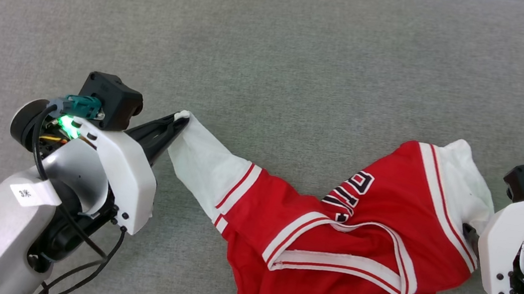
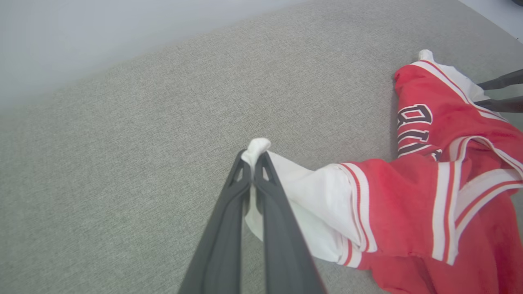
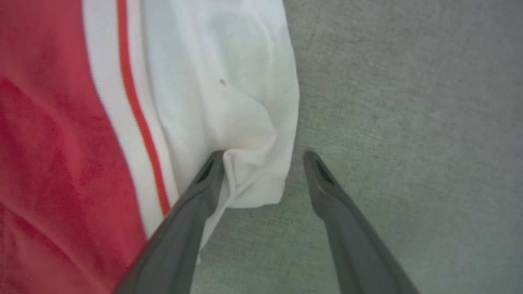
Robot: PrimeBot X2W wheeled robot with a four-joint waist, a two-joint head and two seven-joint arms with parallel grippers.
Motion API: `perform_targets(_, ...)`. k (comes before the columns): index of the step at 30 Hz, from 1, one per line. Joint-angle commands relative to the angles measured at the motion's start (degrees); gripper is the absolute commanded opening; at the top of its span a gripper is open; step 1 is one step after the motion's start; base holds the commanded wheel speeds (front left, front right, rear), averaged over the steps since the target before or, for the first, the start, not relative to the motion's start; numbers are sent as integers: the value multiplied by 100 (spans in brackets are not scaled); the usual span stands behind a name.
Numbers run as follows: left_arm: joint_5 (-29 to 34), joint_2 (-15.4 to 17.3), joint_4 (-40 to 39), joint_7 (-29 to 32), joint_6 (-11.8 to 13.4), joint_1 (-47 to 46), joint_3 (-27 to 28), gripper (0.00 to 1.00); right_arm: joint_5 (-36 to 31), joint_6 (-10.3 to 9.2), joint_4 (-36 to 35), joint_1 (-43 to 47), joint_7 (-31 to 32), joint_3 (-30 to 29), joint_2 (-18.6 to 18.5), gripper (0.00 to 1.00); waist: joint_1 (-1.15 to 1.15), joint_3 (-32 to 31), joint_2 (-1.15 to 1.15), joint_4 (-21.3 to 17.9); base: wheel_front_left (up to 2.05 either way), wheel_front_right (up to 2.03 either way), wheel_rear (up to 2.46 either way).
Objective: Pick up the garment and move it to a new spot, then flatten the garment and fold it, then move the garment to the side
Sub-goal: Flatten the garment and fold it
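The red basketball jersey with white sleeves (image 1: 364, 216) lies crumpled on the grey fabric surface (image 1: 275, 42), long axis running sleeve to sleeve between the arms; the left pincer (image 1: 180, 120) pinches one sleeve tip; the right pincer (image 3: 263, 159) stands spread astride the other sleeve's corner, which likely needs gripping next.

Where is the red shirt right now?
In the head view the shirt lies crumpled on the grey mat, lower right; the left end effector pinches its white sleeve.
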Motion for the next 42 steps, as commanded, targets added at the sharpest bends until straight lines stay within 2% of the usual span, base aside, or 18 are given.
perform_targets(1,33,-18,-36,-37,18,48,-7,0,10,-2,100,-21,-5,87,2,100,0,56,0,65,0,0,0)
perform_targets(8,42,-61,-160,-118,74,98,-10,0,61,1,684,138,-58,583,-87,100,0,179,0,236,0,0,0)
perform_targets(9,44,-56,-160,-136,77,101,-5,0,75,8,773,180,-44,670,-108,88,0,189,0,254,0,0,0)
perform_targets(11,50,-48,-136,-155,67,99,-2,0,105,8,906,260,-54,807,-136,4,0,197,0,281,0,0,0)
perform_targets(12,46,-44,-119,-171,59,104,0,0,125,8,947,274,-72,846,-159,0,0,194,0,288,0,0,0)
perform_targets(21,-68,69,38,-432,137,284,215,0,211,-6,816,72,-452,649,-588,0,0,-208,0,162,0,0,0)
perform_targets(26,-102,223,12,-648,241,472,451,0,412,-3,370,-124,-561,355,-669,0,0,-566,0,22,0,0,0)
perform_targets(35,-40,605,-379,-948,576,774,974,0,820,-4,-562,-425,-508,1,-1002,0,0,-1190,0,-173,0,0,0)
perform_targets(42,47,951,-907,-1105,822,963,1405,0,1123,-4,-1190,-847,-414,-286,-1020,0,0,-1586,0,-262,0,0,0)
